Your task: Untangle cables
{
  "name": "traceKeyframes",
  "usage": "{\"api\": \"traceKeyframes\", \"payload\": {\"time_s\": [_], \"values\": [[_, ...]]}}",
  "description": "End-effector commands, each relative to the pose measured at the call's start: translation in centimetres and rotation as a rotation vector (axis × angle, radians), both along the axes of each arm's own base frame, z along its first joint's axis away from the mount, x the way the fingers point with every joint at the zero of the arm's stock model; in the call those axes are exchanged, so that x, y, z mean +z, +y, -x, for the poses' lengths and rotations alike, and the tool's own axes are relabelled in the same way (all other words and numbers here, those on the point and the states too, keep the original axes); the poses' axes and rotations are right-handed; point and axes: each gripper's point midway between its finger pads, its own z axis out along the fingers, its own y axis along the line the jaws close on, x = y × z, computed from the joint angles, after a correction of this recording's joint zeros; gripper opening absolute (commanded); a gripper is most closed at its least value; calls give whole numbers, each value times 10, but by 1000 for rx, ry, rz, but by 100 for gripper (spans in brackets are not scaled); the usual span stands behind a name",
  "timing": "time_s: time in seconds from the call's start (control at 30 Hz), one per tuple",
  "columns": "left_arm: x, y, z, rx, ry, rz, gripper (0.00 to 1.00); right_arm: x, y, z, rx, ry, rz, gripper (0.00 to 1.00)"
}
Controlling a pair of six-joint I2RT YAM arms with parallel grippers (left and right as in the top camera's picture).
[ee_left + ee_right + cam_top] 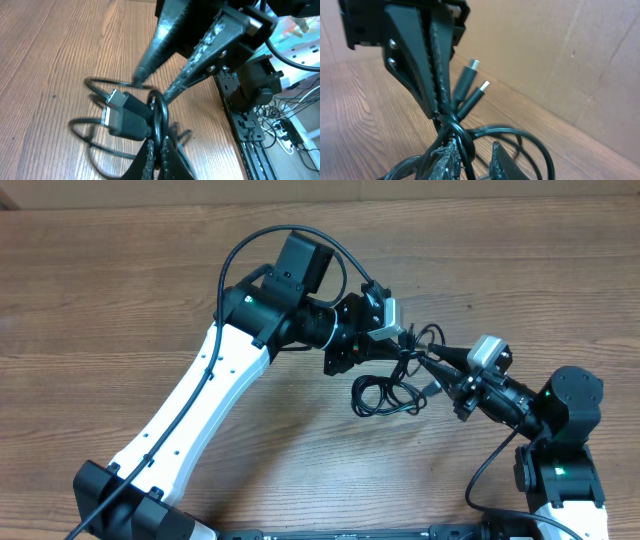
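Note:
The cables (385, 395) are thin black cords in a tangle, wholly lifted off the wooden table. My left gripper (404, 348) meets them from the left and is shut on one strand (159, 117), which runs up between its fingers (150, 160). A black plug with a silvery tip (111, 106) lies beside that strand. My right gripper (427, 362) comes in from the right, tip to tip with the left. Its jaws (474, 157) stand apart, with knotted strands (462, 140) against one finger (449, 159) and a gap to the other. Two plug ends (470, 70) stick up behind the knot.
A brown cardboard wall (560, 65) runs along the table's far edge. The right arm's base (560, 470) stands at the front right, the left arm's base (110, 495) at the front left. Loose cable loops (375, 402) hang in the air below the grippers.

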Motion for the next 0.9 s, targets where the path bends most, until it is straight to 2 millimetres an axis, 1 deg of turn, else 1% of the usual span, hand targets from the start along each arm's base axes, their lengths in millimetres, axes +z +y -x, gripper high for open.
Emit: {"api": "traceKeyframes", "payload": {"time_s": [0.0, 0.07, 0.1, 0.13, 0.17, 0.23, 0.33, 0.4, 0.43, 0.5, 0.6, 0.67, 0.7, 0.77, 0.8, 0.87], "values": [[14, 0, 2, 6, -20, 16, 4, 10, -6, -6, -52, -19, 7, 22], [14, 0, 2, 6, -22, 16, 4, 9, -6, -6, -53, -14, 8, 23], [14, 0, 2, 6, -21, 16, 4, 9, -6, -6, -52, -14, 8, 27], [14, 0, 2, 6, -21, 16, 4, 9, -6, -6, -52, -15, 8, 41], [14, 0, 2, 6, -20, 15, 4, 9, -6, -6, -52, -16, 8, 48], [14, 0, 2, 6, -19, 15, 4, 9, -6, -6, -52, -15, 8, 56], [13, 0, 2, 8, -20, 13, 4, 9, -6, -6, -51, -19, 11, 64], [13, 1, 1, 15, -17, 7, 4, 10, -6, -6, -51, -23, 13, 67], [13, 1, 1, 16, -16, 7, 4, 10, -5, -6, -48, -31, 18, 67], [12, 1, 1, 20, -6, 5, 4, 10, 1, 1, 17, -100, 69, 68], [13, 1, 2, 27, 13, 5, 4, 11, 8, 10, 97, -191, 129, 66], [15, 0, 4, 24, 33, 15, 4, 11, 8, 11, 104, -215, 149, 63], [17, -1, 6, 12, 41, 29, 4, 10, 9, 11, 106, -226, 158, 61], [22, -3, 11, -13, 58, 57, 4, 10, 9, 11, 109, -245, 175, 52], [23, -3, 13, -21, 65, 66, 4, 10, 9, 11, 111, -249, 179, 50], [24, -3, 13, -13, 80, 65, 4, 10, 10, 14, 127, -255, 178, 45]]}}
